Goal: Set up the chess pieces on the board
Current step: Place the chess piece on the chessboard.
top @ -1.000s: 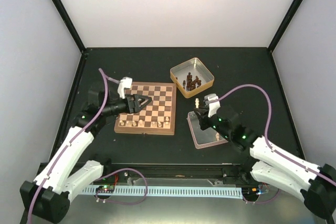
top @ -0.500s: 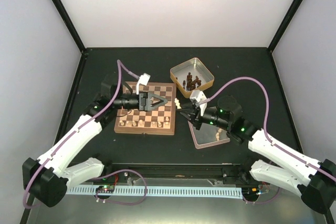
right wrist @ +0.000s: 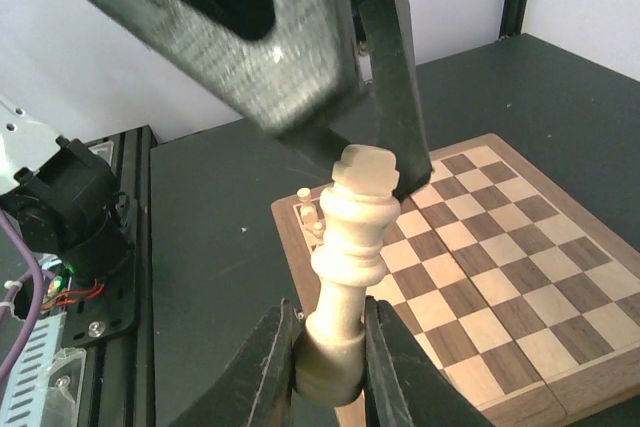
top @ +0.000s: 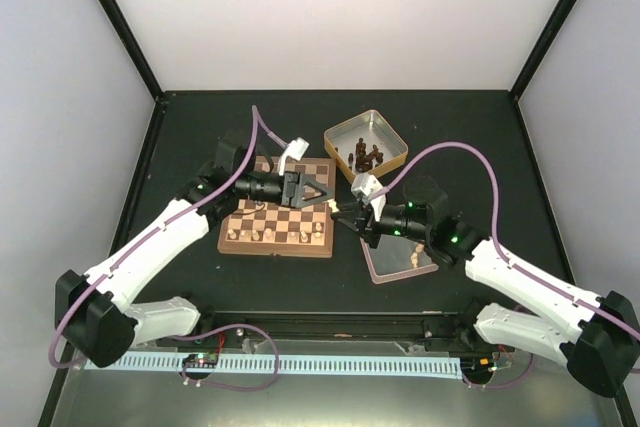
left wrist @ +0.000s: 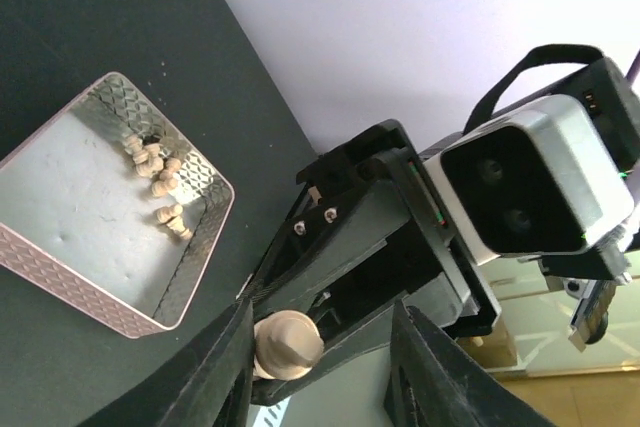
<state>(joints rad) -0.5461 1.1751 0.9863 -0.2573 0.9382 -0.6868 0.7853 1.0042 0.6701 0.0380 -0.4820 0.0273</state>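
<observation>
A: Left arm, change since a second ago?
B: It swung from the left half of the board [top: 300,209] to its right edge. The left gripper [top: 322,195] has narrower jaws, one finger touching the tall cream chess piece [right wrist: 352,247].
A: Right arm?
B: The right gripper [right wrist: 330,347] moved off the pink-rimmed tin [top: 395,265] and carried the piece left to the same edge. The grippers were well apart and now meet.

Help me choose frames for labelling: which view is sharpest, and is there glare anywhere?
Right wrist: the held chess piece is crisp and close. Left wrist: the tin gleams inside, foreground dark. Top external: evenly lit, no glare, the board small.
</observation>
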